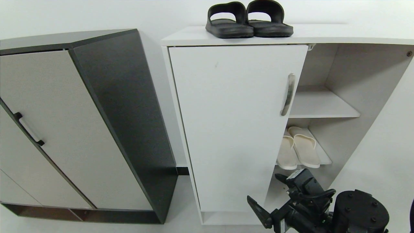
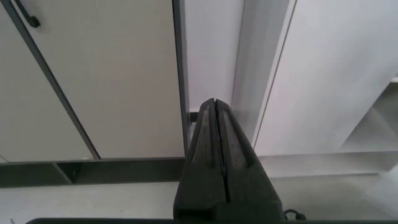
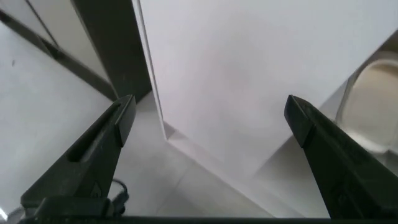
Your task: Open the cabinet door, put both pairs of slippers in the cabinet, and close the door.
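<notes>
A pair of black slippers (image 1: 249, 21) rests on top of the white cabinet (image 1: 194, 35). Its left door (image 1: 233, 129), with a metal handle (image 1: 288, 94), covers the left half. The right half stands open, and a pair of white slippers (image 1: 297, 149) lies on a lower shelf inside. My right gripper (image 1: 270, 194) is open and low in front of the cabinet, near the bottom of the left door (image 3: 249, 74), holding nothing (image 3: 210, 106). My left gripper (image 2: 214, 106) is shut and empty, pointing at the gap between the two cabinets.
A dark cabinet (image 1: 119, 106) with pale doors stands to the left of the white one, with a narrow gap between them. An upper shelf (image 1: 320, 105) in the open half is bare. The floor in front is pale.
</notes>
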